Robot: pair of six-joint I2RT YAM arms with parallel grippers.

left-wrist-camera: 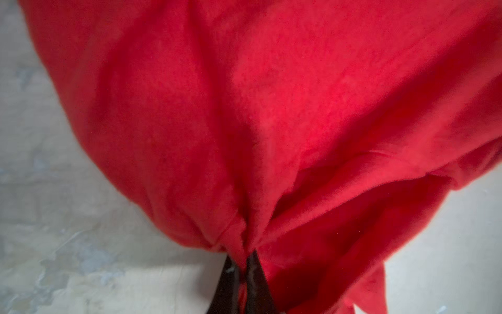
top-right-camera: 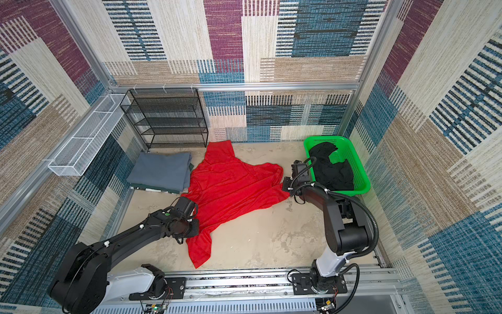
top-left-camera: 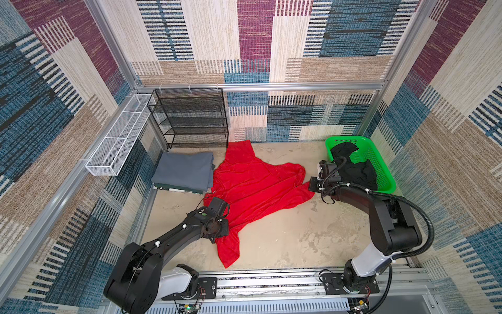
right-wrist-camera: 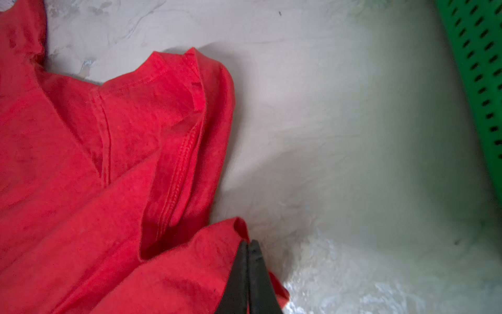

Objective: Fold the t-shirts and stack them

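— Where are the tools?
— Left tool (left-wrist-camera: 243, 258), lower left of centre, pinches a bunch of the red t-shirt (top-left-camera: 252, 185); right tool (right-wrist-camera: 249, 244) is clamped on its right corner.
— The shirts?
— Red spread mid-table (top-left-camera: 285, 239); grey t-shirt (top-left-camera: 183, 174) folded upper left; black t-shirt (top-left-camera: 358, 171) crumpled in the green basket (top-left-camera: 380, 152).

In front of the red t-shirt (top-left-camera: 252, 185) the table (top-left-camera: 298, 239) lies bare and open. Behind it stands a black wire rack (top-left-camera: 190, 117). The grey t-shirt (top-left-camera: 184, 171) crowds its left and the green basket (top-left-camera: 380, 163) its right.
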